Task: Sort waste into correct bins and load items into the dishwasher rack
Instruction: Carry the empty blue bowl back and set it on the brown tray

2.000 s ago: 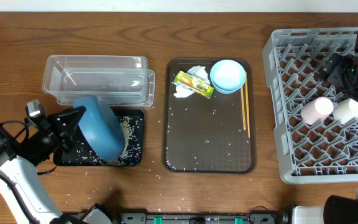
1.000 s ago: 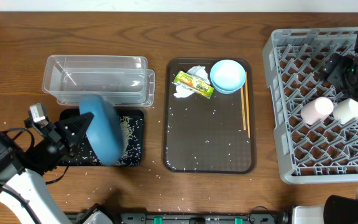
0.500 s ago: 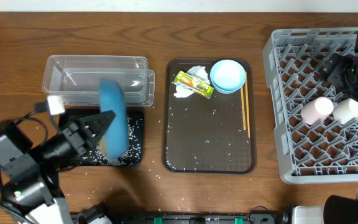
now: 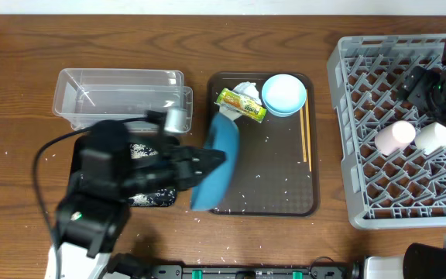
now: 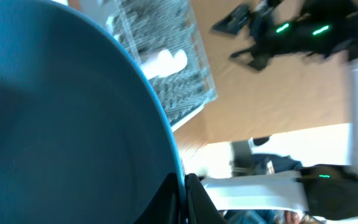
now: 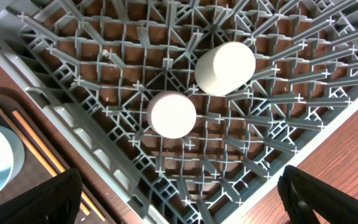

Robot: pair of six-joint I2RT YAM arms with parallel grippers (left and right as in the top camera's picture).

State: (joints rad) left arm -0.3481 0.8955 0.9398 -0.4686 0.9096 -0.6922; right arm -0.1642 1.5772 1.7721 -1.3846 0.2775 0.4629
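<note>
Left tool [image 4: 207, 160]: clamped on the rim of the big dark-blue bowl [image 4: 217, 164]. The bowl stands on edge, motion-blurred, over the left edge of the brown serving tray [image 4: 269, 155] at frame centre.

Right tool [image 6: 180, 183]: fingers spread wide, holding nothing, above the dishwasher rack [image 4: 341, 101] at frame right.

In the rack: pink cup [image 6: 172, 114] and white cup [image 6: 225, 68], just beside each other.

On the serving tray:
- Upper part: snack wrapper [image 4: 241, 105], tissue [image 4: 240, 90], small light-blue bowl [image 4: 285, 94].
- Right side: chopsticks [image 4: 307, 136].
- Scattered: loose rice grains [image 4: 288, 183].

Clear tub [image 4: 122, 97]: upper left. Black tray [image 4: 155, 198]: below it, partly covered by the arm.
</note>
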